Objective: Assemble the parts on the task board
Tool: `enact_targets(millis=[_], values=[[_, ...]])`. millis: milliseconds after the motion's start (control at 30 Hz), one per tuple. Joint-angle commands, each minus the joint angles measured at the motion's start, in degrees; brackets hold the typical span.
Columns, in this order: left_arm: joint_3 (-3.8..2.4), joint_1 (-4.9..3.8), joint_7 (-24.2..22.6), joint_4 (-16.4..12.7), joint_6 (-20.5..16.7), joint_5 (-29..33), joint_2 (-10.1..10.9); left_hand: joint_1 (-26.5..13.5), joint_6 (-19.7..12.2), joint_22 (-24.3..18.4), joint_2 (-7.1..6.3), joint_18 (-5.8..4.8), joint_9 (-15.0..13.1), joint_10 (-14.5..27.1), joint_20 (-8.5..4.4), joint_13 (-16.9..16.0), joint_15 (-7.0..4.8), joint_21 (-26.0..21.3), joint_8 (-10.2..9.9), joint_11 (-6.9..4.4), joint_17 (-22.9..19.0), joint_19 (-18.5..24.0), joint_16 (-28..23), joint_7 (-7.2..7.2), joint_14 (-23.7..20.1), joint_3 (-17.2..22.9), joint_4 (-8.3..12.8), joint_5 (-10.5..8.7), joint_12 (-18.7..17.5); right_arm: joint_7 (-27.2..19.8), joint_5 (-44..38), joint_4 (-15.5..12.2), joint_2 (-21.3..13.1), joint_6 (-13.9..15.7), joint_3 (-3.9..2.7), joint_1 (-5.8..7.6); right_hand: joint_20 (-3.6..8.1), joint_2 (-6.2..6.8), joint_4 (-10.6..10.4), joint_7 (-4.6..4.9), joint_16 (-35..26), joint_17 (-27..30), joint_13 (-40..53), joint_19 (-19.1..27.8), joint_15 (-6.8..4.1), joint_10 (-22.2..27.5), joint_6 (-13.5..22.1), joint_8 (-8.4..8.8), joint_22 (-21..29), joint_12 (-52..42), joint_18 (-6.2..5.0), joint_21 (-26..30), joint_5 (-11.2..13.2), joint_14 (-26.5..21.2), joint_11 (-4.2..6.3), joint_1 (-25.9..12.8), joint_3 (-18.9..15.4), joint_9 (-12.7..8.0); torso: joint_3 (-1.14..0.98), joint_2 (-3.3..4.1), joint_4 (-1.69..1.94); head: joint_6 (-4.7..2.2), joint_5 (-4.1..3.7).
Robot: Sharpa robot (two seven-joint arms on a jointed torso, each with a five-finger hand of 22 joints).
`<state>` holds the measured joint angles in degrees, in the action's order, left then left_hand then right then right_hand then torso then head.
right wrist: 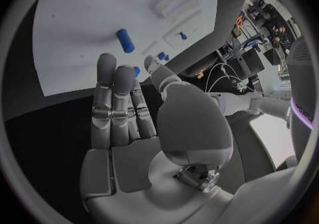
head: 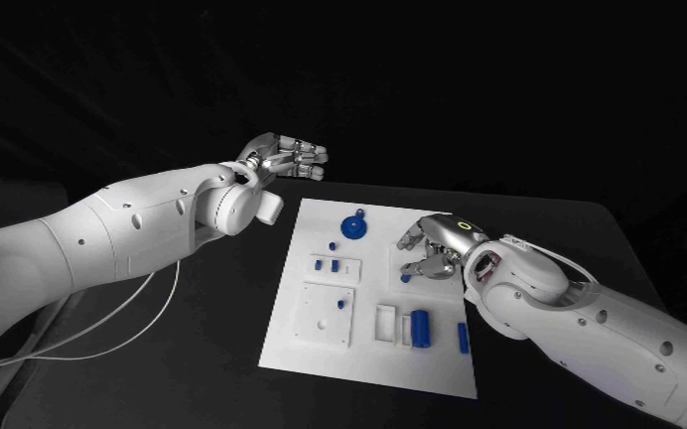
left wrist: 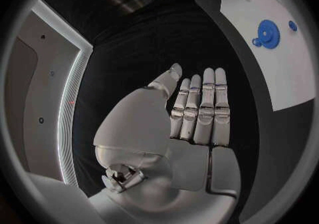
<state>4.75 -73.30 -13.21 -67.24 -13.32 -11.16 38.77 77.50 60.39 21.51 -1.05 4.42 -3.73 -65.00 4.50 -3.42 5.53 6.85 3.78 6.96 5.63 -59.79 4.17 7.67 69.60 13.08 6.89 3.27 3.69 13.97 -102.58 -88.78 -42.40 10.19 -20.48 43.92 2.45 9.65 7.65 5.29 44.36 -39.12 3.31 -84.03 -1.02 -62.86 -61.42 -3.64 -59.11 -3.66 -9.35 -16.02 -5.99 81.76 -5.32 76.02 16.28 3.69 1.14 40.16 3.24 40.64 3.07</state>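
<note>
The white task board [head: 437, 295] lies in the middle of the black table. On it are a blue gear [head: 353, 222], small blue pegs [head: 325, 264], a blue block [head: 420, 328] and a thin blue bar [head: 463, 338]. My right hand [head: 437, 245] hovers over the board's right side, fingers curled and holding nothing. A short blue peg [head: 405, 277] lies just past its fingertips, the same peg [right wrist: 125, 40] showing in the right wrist view. My left hand [head: 287, 159] is raised beyond the board's far left corner, flat and holding nothing [left wrist: 199, 117]. The gear [left wrist: 268, 34] also appears in the left wrist view.
A raised white plate [head: 327, 312] with a small blue dot sits at the board's near left, and a clear slot [head: 385, 322] lies beside the blue block. A white cable [head: 143, 300] trails under my left arm. Black table surrounds the board.
</note>
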Motion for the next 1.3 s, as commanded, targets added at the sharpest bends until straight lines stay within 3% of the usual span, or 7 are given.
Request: enact_targets(millis=[33, 100, 267, 367, 600, 933, 1300], values=[[-0.05, -0.05, -1.01, -0.13, 0.63, 0.16, -0.01, -0.06, 0.42, 0.00, 0.38, -0.58, -0.03, -0.33, -0.20, 0.04, -0.18, 0.32, -0.04, -0.11, 0.05, -0.02, -0.13, 0.12, 0.30, -0.09, 0.07, 0.14, -0.27, 0.72, -2.72, 0.20, -0.01, -4.71, -0.02, -0.15, 0.12, -0.16, -0.27, -0.15, -0.18, 0.08, 0.04, -1.95, -0.31, -0.16, -0.17, 0.04, 0.13, -0.06, 0.62, 0.16, 0.11, -0.14, 0.30, 0.79, -0.57, -0.01, 0.00, 0.04, 0.00, 0.06, 0.03], [-0.05, -0.05, -1.01, -0.12, 0.69, 0.16, 0.00, -0.06, 0.42, 0.00, 0.38, -0.58, -0.03, -0.33, -0.20, 0.04, -0.18, 0.32, -0.04, -0.11, 0.05, -0.02, -0.13, 0.12, 0.30, -0.09, 0.07, 0.14, -0.27, 0.74, -2.88, 0.26, 0.00, -5.21, -0.01, -0.22, 0.05, -0.34, -0.29, 0.33, -0.12, 0.05, 0.03, -1.99, -0.20, -0.76, -1.03, 0.04, 0.13, -0.11, 0.56, 0.10, -0.15, -0.11, 0.29, 0.81, -0.38, -0.01, -0.02, 0.04, -0.02, 0.13, 0.05], [-0.05, -0.05, -0.98, -0.11, 0.84, 0.16, 0.02, -0.06, 0.42, 0.00, 0.38, -0.58, -0.03, -0.33, -0.20, 0.04, -0.18, 0.32, -0.04, -0.11, 0.05, -0.02, -0.13, 0.12, 0.30, -0.09, 0.07, 0.14, -0.27, 0.78, -3.26, 0.41, 0.19, -5.96, 0.02, -0.44, 0.01, -0.41, 0.00, 0.46, -0.07, 0.05, 0.03, -1.97, -0.21, -1.52, -1.55, 0.07, 0.14, 0.00, 0.50, -0.04, -0.57, -0.16, 0.40, 0.45, 0.35, -0.03, -0.03, 0.03, 0.00, 0.23, 0.00], [-0.05, -0.05, -0.93, -0.06, 0.88, 0.16, 0.03, -0.20, 0.35, 0.02, 0.33, -0.66, -0.01, -0.35, -0.24, 0.04, -0.18, 0.50, -0.09, -0.12, 0.09, 0.07, -0.19, 0.15, 0.31, 0.01, 0.22, 0.14, -0.28, 0.86, -3.71, 0.54, 0.39, -6.22, 0.09, -0.59, 0.35, -0.51, 0.50, 0.69, -0.06, 0.06, 0.02, -1.93, -0.66, -2.22, -2.17, 0.06, 0.13, -0.03, 0.86, -0.19, -0.09, -0.10, 0.79, -0.01, 1.44, -0.02, -0.04, 0.03, -0.02, 0.25, -0.09], [-0.05, -0.04, -0.58, 0.00, 1.34, 0.16, 0.02, -0.32, 0.33, 0.02, 0.31, -0.67, -0.02, -0.29, -0.23, 0.05, -0.16, 0.54, -0.07, -0.09, 0.10, 0.12, -0.21, 0.15, 0.28, -0.02, 0.21, 0.11, -0.29, 0.43, -4.58, 1.37, 0.88, -5.58, 0.38, -0.79, 0.27, -0.39, 1.56, 0.83, 0.10, -0.13, 0.01, -1.90, -0.44, -3.87, -2.90, 0.07, -0.14, 0.02, 0.83, -0.47, 0.59, -0.06, 0.85, -0.87, 5.01, -0.03, -0.01, 0.02, 0.06, 0.39, -0.48], [-0.04, -0.04, 0.13, -0.24, 2.03, 0.04, 0.06, -0.40, 0.25, -0.02, 0.33, -0.68, -0.02, -0.19, -0.20, 0.04, -0.12, 0.53, -0.08, -0.06, 0.08, 0.17, -0.23, 0.18, 0.18, -0.04, 0.16, 0.15, -0.28, -0.13, -4.86, 1.99, 1.53, -4.20, 0.56, -0.89, 0.62, -0.18, 2.65, 0.81, 0.27, -0.44, 0.02, -1.85, -0.82, -5.61, -4.62, 0.02, -1.07, 0.02, 0.81, -1.03, 1.67, -0.09, 1.25, -2.14, 12.70, 0.02, -0.04, 0.03, 0.01, 0.53, -0.49], [-0.04, -0.04, 0.54, -0.50, 2.39, 0.10, 0.09, -0.51, 0.18, -0.08, 0.32, -0.68, -0.02, -0.14, -0.15, 0.04, -0.10, 0.52, -0.07, -0.05, 0.09, 0.20, -0.22, 0.18, 0.14, -0.10, 0.08, 0.11, -0.27, 0.11, -6.20, 2.70, 2.50, -3.24, 0.87, -1.13, 1.29, -1.04, 3.79, 0.24, 0.43, -0.87, 0.13, -1.63, -1.56, -9.77, -7.43, -0.02, -2.41, -0.09, 1.25, -1.74, 2.39, -0.04, 2.43, -1.97, 17.02, 0.09, 0.03, 0.02, 0.09, 0.79, -0.53]])
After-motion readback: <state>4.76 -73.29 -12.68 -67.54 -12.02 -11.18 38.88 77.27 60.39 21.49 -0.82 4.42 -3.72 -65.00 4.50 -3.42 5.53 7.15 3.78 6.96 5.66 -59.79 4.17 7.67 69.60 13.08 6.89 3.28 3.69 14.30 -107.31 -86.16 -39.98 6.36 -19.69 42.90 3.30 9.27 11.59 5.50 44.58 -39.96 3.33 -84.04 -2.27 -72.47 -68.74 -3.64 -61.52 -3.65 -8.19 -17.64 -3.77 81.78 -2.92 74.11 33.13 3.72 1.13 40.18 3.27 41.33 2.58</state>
